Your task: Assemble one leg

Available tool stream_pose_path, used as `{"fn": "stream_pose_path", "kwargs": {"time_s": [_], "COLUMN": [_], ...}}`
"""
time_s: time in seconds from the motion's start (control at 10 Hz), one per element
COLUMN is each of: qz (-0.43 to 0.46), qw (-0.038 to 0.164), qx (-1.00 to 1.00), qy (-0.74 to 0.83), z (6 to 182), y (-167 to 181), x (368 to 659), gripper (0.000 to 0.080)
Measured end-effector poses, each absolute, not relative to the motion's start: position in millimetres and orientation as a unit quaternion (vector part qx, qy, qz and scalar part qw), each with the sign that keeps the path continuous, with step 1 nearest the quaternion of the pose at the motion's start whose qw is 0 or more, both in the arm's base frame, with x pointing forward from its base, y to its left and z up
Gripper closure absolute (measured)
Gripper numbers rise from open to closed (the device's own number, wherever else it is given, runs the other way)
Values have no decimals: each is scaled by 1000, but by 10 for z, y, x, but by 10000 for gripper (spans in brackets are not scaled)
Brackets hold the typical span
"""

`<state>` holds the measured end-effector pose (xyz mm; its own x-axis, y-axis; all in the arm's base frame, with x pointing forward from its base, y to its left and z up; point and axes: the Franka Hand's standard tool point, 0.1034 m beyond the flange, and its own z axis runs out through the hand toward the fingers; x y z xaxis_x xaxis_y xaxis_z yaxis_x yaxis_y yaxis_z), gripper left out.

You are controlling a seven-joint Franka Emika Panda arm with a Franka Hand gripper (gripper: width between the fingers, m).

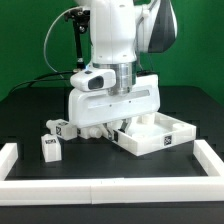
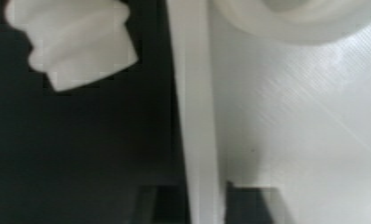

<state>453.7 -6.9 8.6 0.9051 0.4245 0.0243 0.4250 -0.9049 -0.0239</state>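
Gripper: fingers straddle the rim of the wide white rimmed plastic panel; grip cannot be told.
Leg: small white plastic post, square black-and-white patterned tag, apart on the exterior view's left.

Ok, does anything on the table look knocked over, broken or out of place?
Nothing looks damaged or spilled. One leg and a second leg lie loose at different angles to the exterior view's left of the panel, as unassembled parts would. The hand sits low at the panel's edge.
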Motion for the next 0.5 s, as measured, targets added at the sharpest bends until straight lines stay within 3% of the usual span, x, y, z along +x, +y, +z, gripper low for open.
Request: {"fn": "stream_pose_path", "kwargs": {"time_s": [0.3, 0.5], "qz": [-6, 20], "qw": [19, 34], "qx": [-986, -996], "qy": [-165, -86], "z": [135, 398], "y": [9, 32], "x": [4507, 4542], "gripper": [747, 747]}}
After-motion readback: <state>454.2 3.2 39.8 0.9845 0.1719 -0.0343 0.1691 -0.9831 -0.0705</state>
